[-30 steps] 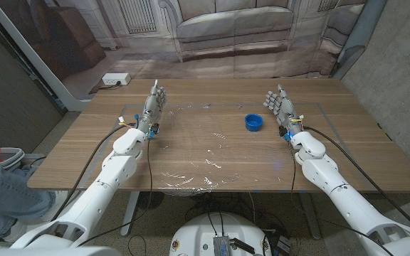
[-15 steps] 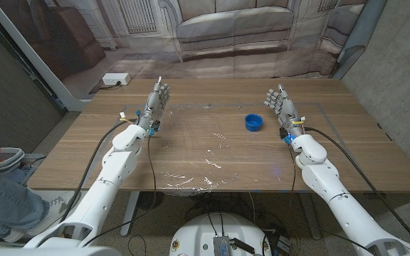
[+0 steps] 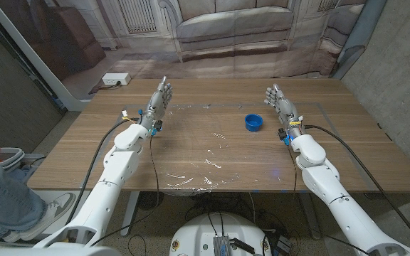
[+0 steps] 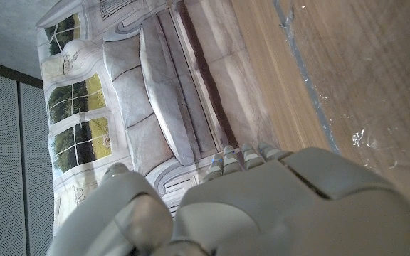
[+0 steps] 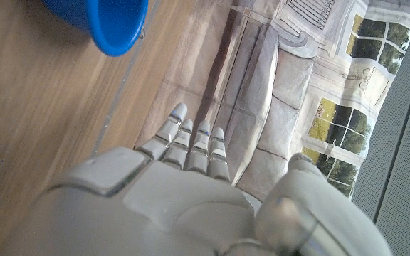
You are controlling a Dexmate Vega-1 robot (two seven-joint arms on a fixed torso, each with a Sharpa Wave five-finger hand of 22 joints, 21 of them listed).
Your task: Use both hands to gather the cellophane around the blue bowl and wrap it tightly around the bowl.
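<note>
A wooden table (image 3: 84, 153) carries a big clear sheet of cellophane (image 3: 205, 153) spread flat over its middle, crinkled toward the near edge, with a small blue bowl (image 3: 253, 122) standing upright on the sheet toward its far right part

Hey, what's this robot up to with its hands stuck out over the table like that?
It is meant to wrap a small blue bowl in the clear cellophane spread over the wooden table, but nothing is gathered yet. The bowl sits on the sheet nearer the right hand. The left hand is by the sheet's far left corner. Both hands are open, fingers pointing away from the robot, holding nothing. The film is wrinkled toward the table's near edge.
</note>
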